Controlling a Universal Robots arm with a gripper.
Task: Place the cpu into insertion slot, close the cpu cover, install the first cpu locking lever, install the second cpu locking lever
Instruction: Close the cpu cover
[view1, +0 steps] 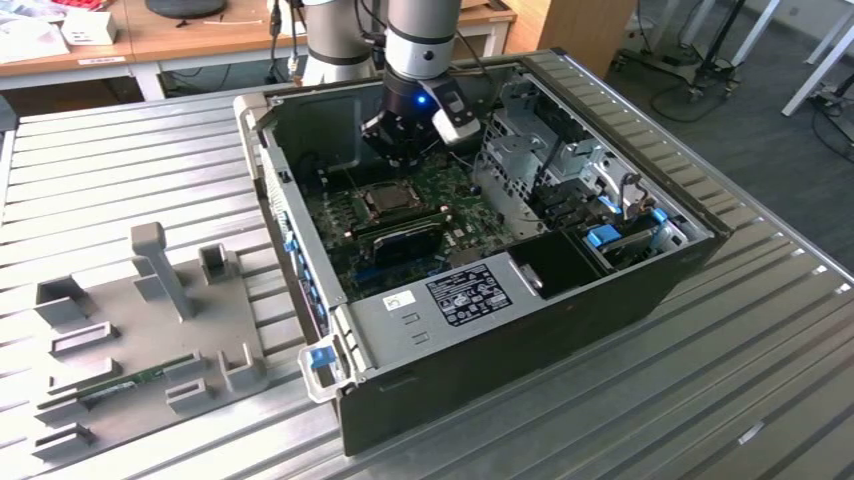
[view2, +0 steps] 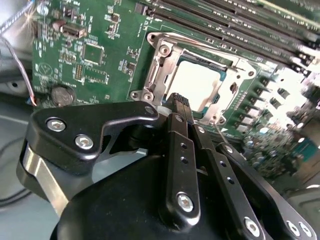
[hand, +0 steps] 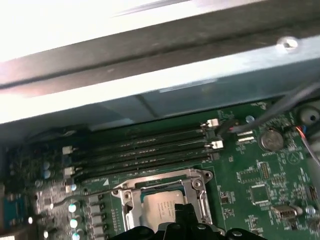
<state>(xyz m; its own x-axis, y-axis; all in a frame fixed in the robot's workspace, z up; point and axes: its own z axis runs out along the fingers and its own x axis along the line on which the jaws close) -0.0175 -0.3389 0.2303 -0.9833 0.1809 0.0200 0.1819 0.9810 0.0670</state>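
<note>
The cpu (view2: 192, 82) lies in the insertion slot (view1: 391, 200) of the green motherboard (view2: 100, 55), its pale metal top showing through the cut-out. The silvery cpu cover (view2: 164, 55) lies flat around it. In the first wrist view the cpu (hand: 161, 206) and the cpu cover (hand: 201, 196) sit just past my black fingertips. My gripper (view2: 179, 100) hangs low over the socket's edge with its two black fingers pressed together and nothing between them. In the exterior view my gripper (view1: 404, 150) stands inside the open case, just behind the socket.
Long dark memory slots (hand: 145, 150) run beside the socket. The case wall (hand: 165, 95) rises close behind them. A drive cage (view1: 534, 160) and cables fill the exterior view's right of the case. A grey fixture tray (view1: 134, 330) lies on the ribbed table.
</note>
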